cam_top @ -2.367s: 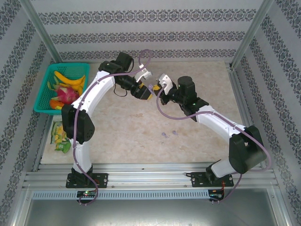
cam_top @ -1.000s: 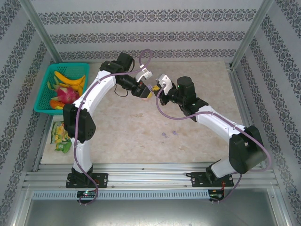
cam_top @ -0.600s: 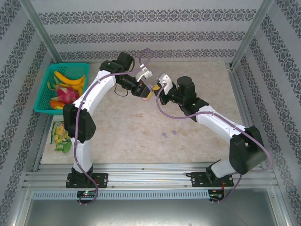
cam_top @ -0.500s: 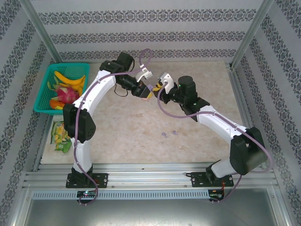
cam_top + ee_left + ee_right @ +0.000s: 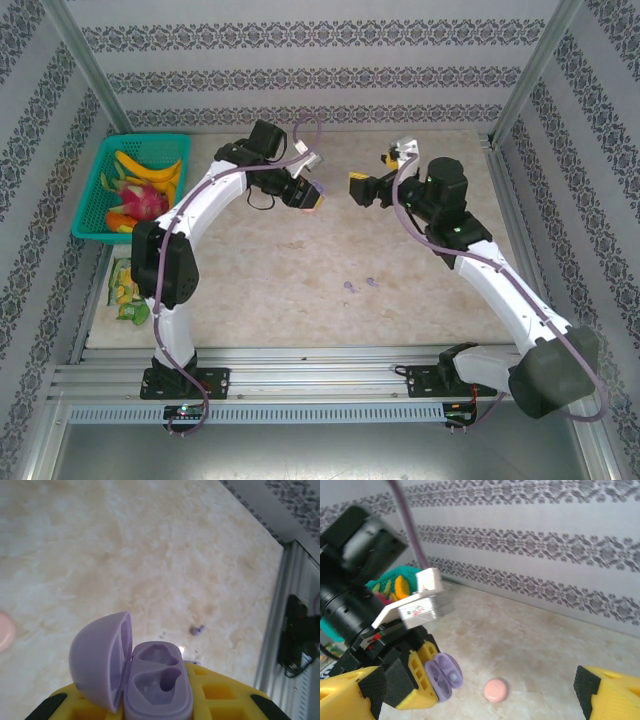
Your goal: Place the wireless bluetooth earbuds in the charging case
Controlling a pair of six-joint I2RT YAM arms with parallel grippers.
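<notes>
My left gripper (image 5: 306,196) is shut on the light purple charging case (image 5: 157,685), held above the table's far middle. Its lid (image 5: 100,657) stands open to the left, and both sockets look empty. In the right wrist view the same case (image 5: 444,676) sits between the left gripper's yellow fingers (image 5: 415,675). My right gripper (image 5: 372,172) hangs open and empty, a little to the right of the case. Its yellow fingertips (image 5: 350,695) are spread wide. Two purple earbuds lie on the table below. They lie near the table's middle.
A pink round disc (image 5: 496,690) lies on the marble table (image 5: 420,290) under the held case. A green basket (image 5: 140,185) of fruit sits at the far left, with snack packets (image 5: 128,290) in front of it. Patterned walls and metal posts ring the table.
My right gripper has drawn back to the right, away from the case, and now stands apart with its fingers spread. The left gripper now holds the open case, shifted slightly.
</notes>
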